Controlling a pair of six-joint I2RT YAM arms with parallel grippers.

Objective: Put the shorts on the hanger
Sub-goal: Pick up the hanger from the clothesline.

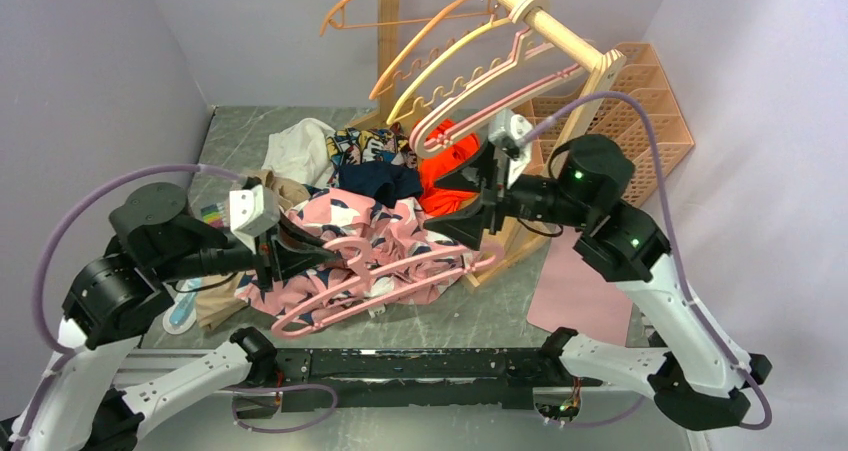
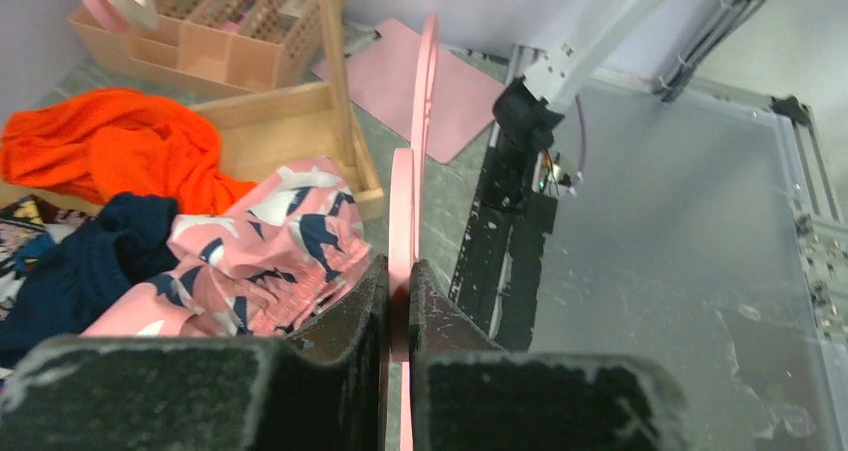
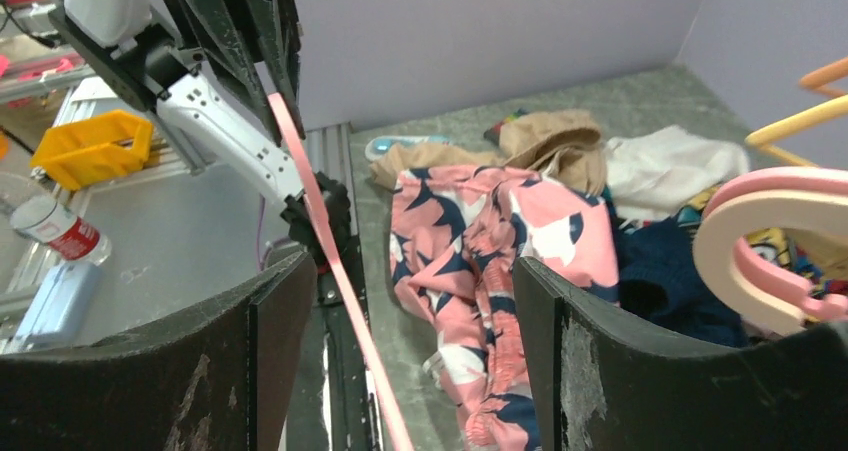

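The pink whale-print shorts lie crumpled on the grey table in the middle of the clothes pile. The pink hanger is held in the air above them. My left gripper is shut on the hanger's hook; in the left wrist view the jaws pinch the thin pink hook, with the shorts just to the left. My right gripper stands open at the hanger's right end. In the right wrist view, the hanger's bar and the shorts lie between its wide jaws, apart from both fingers.
A wooden rack at the back holds orange, yellow and pink hangers. An orange-red garment, a navy one, a white one and a tan one lie around the shorts. A peach basket and pink mat sit right.
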